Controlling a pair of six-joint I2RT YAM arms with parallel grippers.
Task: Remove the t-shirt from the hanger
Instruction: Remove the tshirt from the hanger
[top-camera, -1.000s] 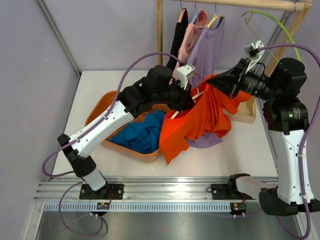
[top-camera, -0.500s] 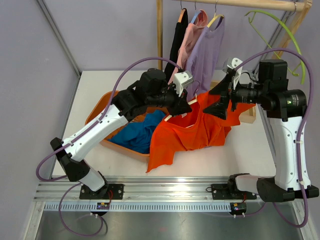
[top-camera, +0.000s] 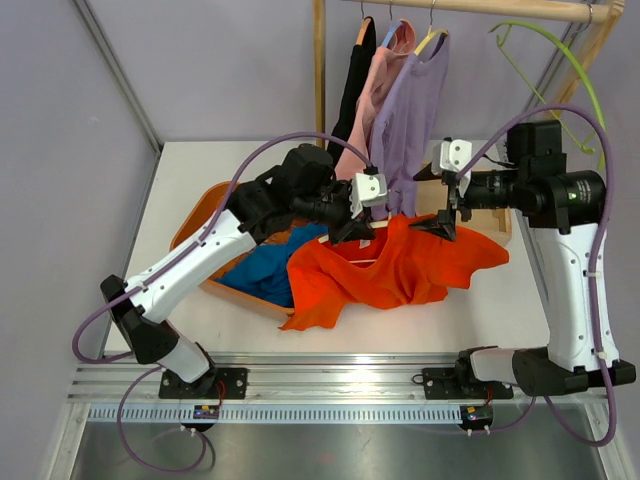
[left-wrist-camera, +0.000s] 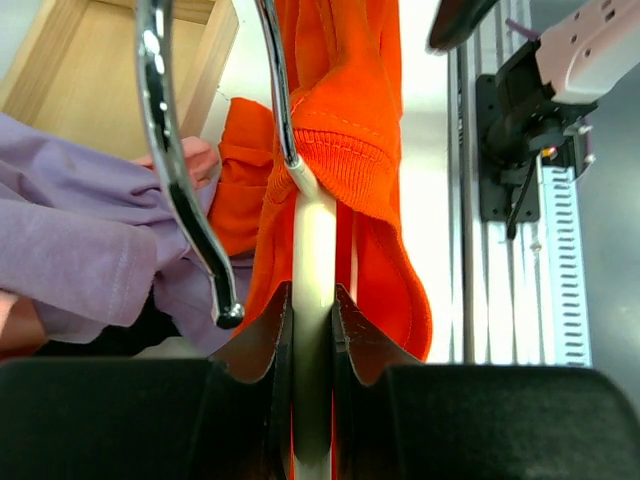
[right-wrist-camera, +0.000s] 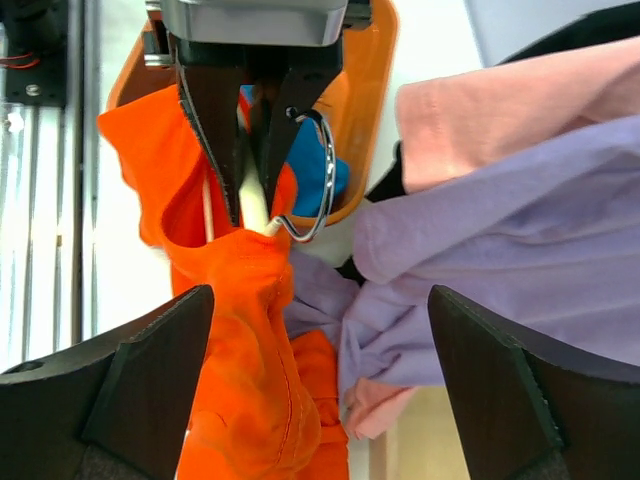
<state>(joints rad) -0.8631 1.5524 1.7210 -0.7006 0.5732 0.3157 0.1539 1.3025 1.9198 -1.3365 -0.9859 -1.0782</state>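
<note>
The orange t-shirt (top-camera: 400, 272) hangs above the table, its collar (left-wrist-camera: 345, 160) still round the neck of the hanger. The hanger's white bar (left-wrist-camera: 314, 250) runs up between the jaws of my left gripper (left-wrist-camera: 313, 300), which is shut on it; its metal hook (left-wrist-camera: 175, 170) curves off to the left. From above, the left gripper (top-camera: 352, 215) sits at the shirt's top edge. My right gripper (top-camera: 446, 205) hangs over the shirt's right shoulder. In the right wrist view it (right-wrist-camera: 320, 310) stands wide open, holding nothing, with orange cloth (right-wrist-camera: 250, 380) below.
An orange basket (top-camera: 195, 225) with a blue garment (top-camera: 275, 262) sits left of the shirt. Lilac (top-camera: 410, 100), pink and black garments hang from the wooden rail (top-camera: 480, 8) behind. A green hanger (top-camera: 565, 50) hangs at the right. The rack's wooden base (top-camera: 497, 228) is behind the shirt.
The right gripper opened, let go of the orange shirt and moved lower. The shirt's freed side dropped, and it still hangs above the table. The left gripper kept hold of the hanger.
</note>
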